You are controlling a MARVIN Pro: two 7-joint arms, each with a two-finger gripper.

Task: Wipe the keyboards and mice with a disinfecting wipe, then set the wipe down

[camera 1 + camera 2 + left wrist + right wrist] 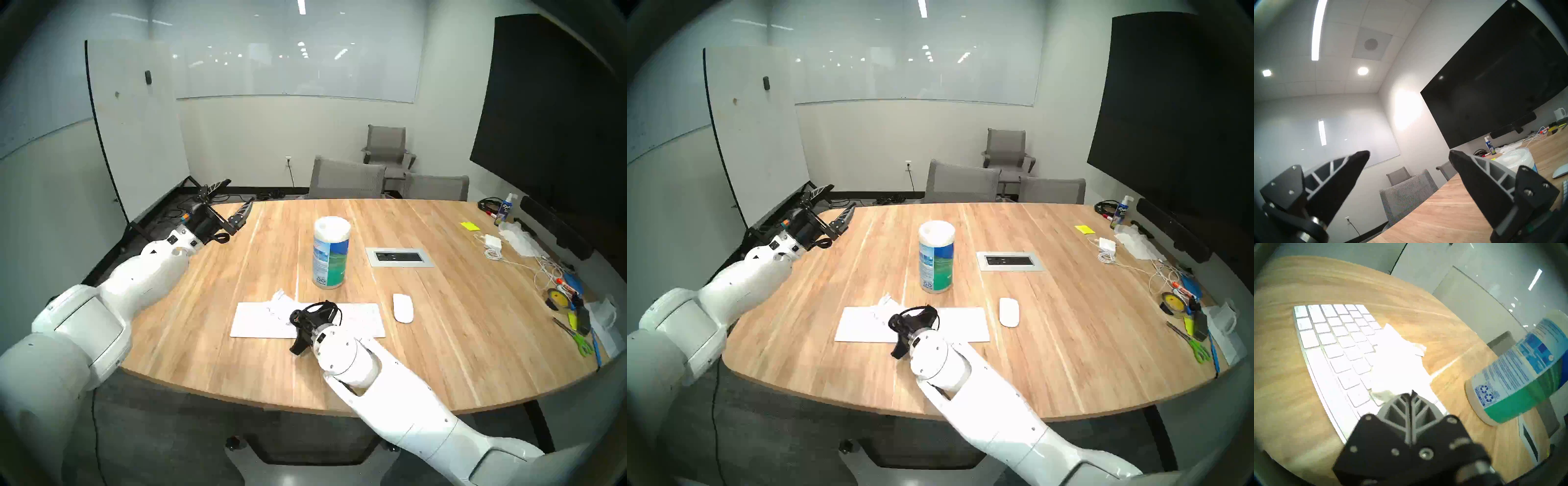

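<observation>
Your right gripper [1411, 393] has its fingers pressed together on the wipe [1398, 361] – the cloth lies spread over the keyboard [1335, 348], near its middle. Keep it flat and drag evenly across the keys (the mouse [403, 307] waits just right). Your left gripper [234, 203] hangs wide apart, empty.

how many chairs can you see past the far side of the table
3. One gray chair at the far edge, another right of it, a third farther back by the wall. Others could be hidden.
</observation>
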